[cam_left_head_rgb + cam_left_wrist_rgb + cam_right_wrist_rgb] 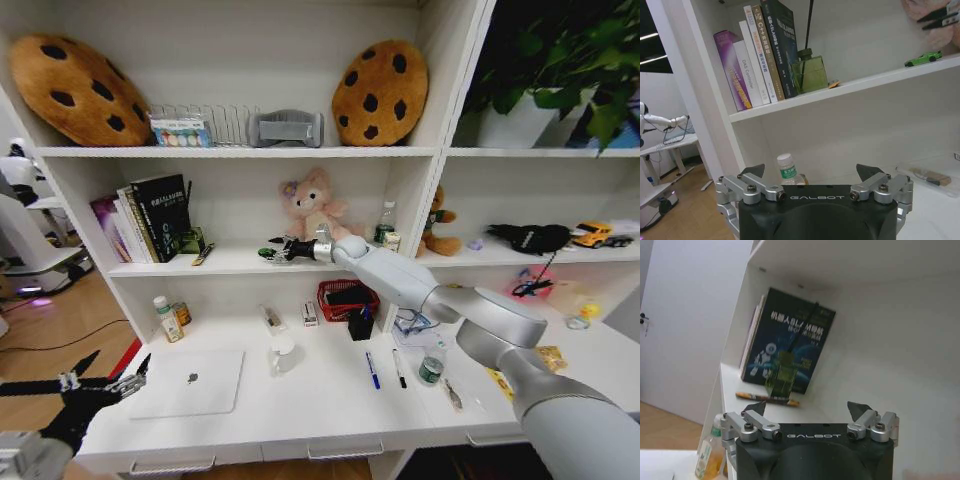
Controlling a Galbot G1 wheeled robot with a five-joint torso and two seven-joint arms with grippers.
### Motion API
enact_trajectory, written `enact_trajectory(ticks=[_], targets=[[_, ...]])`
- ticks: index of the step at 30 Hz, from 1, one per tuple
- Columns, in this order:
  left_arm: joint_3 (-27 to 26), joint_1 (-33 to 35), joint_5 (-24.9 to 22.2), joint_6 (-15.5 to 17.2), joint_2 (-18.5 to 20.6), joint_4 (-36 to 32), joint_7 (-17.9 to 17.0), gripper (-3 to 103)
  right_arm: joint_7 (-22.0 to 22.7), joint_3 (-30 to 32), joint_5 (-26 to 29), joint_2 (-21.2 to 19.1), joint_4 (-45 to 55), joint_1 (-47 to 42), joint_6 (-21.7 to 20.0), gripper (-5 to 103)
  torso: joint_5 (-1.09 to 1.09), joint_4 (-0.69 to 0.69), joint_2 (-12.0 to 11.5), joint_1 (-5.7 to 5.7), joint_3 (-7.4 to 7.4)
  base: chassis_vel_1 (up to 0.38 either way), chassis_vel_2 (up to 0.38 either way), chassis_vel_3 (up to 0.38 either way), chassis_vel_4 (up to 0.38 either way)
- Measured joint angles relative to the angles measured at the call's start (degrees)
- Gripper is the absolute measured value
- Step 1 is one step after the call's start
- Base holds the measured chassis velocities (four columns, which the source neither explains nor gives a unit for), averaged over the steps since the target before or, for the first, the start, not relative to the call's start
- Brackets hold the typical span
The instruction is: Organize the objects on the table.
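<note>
On the middle shelf stands a tiny green toy car [266, 254] [923, 58]. My right gripper [283, 248] [807, 408] hovers open just beside and slightly above it, holding nothing. Down on the white table [320, 405] lie a silver laptop [190, 382], a white mug [283, 353], a blue pen [372, 370], a black pen [399, 368], a black pen cup [361, 323] and small bottles [167, 320] [788, 170]. My left gripper [100, 385] [811, 172] is open and empty off the table's left end, facing the shelves.
Books [150, 215] [760, 50], a green diffuser bottle [809, 72] [781, 371] and a plush bear [315, 205] share the middle shelf. A red basket [347, 298] and another bottle [432, 365] are on the table. Cookie cushions [75, 85] rest on top.
</note>
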Motion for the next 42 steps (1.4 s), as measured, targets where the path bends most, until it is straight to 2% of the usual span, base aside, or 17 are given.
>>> enact_trajectory(ticks=[3,5,6,8,9,11,12,15,17,18,20,22,28,31,33,34,42], targets=[[0.0,0.0,0.0,0.0,0.0,0.0,0.0,100,1.7,1.8,0.1,-2.0,3.4,-0.2,-0.9,94,0.01,0.0,0.0,0.0,0.0,0.0,0.0,0.0,0.0],[0.0,0.0,0.0,0.0,0.0,0.0,0.0,100,9.2,5.0,0.8,-7.0,10.5,-0.4,-3.6,99,0.0,-0.03,0.0,0.0,0.0,0.0,0.0,0.0,0.0],[0.0,0.0,0.0,0.0,0.0,0.0,0.0,100,9.2,5.0,0.8,-7.0,10.5,-0.4,-3.6,99,0.0,-0.03,0.0,0.0,0.0,0.0,0.0,0.0,0.0],[0.0,0.0,0.0,0.0,0.0,0.0,0.0,100,16.6,8.2,1.9,-11.5,17.4,-2.1,-6.4,100,-0.01,-0.02,0.0,0.0,-0.01,0.0,0.0,0.0,0.0],[0.0,0.0,0.0,0.0,0.0,0.0,0.0,100,16.6,8.2,1.9,-11.5,17.4,-2.1,-6.4,100,-0.01,-0.02,0.0,0.0,-0.01,0.0,0.0,0.0,0.0],[0.0,0.0,0.0,0.0,0.0,0.0,0.0,100,23.4,13.8,3.2,-17.9,28.6,-9.6,-9.3,100,0.02,-0.02,0.0,0.0,0.01,0.0,0.0,0.0,0.0],[0.0,0.0,0.0,0.0,0.0,0.0,0.0,100,23.4,13.8,3.2,-17.9,28.6,-9.6,-9.3,100,0.02,-0.02,0.0,0.0,0.01,0.0,0.0,0.0,0.0],[0.0,0.0,0.0,0.0,0.0,0.0,0.0,100,29.4,23.6,3.8,-26.8,42.4,-22.0,-11.1,100,0.01,-0.02,0.0,0.0,-0.01,0.0,0.0,0.0,0.0],[0.0,0.0,0.0,0.0,0.0,0.0,0.0,100,30.3,27.0,3.9,-29.0,45.2,-26.1,-11.3,100,0.01,-0.02,0.0,-0.01,-0.01,0.0,0.0,0.0,0.0],[0.0,0.0,0.0,0.0,0.0,0.0,0.0,100,30.6,33.8,3.3,-32.0,48.9,-33.3,-11.3,100,0.04,-0.04,0.0,0.0,0.0,0.0,0.0,0.0,0.0],[0.0,0.0,0.0,0.0,0.0,0.0,0.0,100,30.6,36.3,3.0,-32.9,50.2,-36.1,-11.3,100,0.03,-0.04,0.0,-0.01,-0.01,0.0,0.0,0.0,0.0],[0.0,0.0,0.0,0.0,0.0,0.0,0.0,100,32.7,47.4,2.0,-36.3,55.9,-49.2,-10.0,100,0.0,-0.03,0.0,-0.01,-0.01,0.0,0.0,0.0,0.0],[0.0,0.0,0.0,0.0,0.0,0.0,0.0,100,33.3,62.5,0.0,-36.0,60.6,-67.4,-9.2,100,-0.03,-0.02,0.0,-0.02,-0.01,0.0,0.0,0.0,0.0],[0.0,0.0,0.0,0.0,0.0,0.0,0.0,100,34.9,69.2,-2.0,-32.6,62.5,-78.3,-9.0,100,0.01,-0.02,0.0,-0.01,-0.01,0.0,0.0,0.0,0.0],[0.0,0.0,0.0,0.0,0.0,0.0,0.0,100,40.4,73.8,-7.3,-24.4,64.8,-93.4,-10.6,100,0.0,-0.02,0.0,-0.01,-0.01,0.0,0.0,0.0,0.0],[0.0,0.0,0.0,0.0,0.0,0.0,0.0,100,42.6,74.0,-11.0,-20.9,64.8,-97.5,-11.7,100,0.01,-0.03,0.0,-0.01,-0.01,0.0,0.0,0.0,0.0],[0.0,0.0,0.0,0.0,0.0,0.0,0.0,100,47.8,69.4,-14.5,-15.6,60.6,-100.5,-14.8,100,-0.01,-0.02,0.0,0.0,0.0,0.0,0.0,0.0,0.0]])
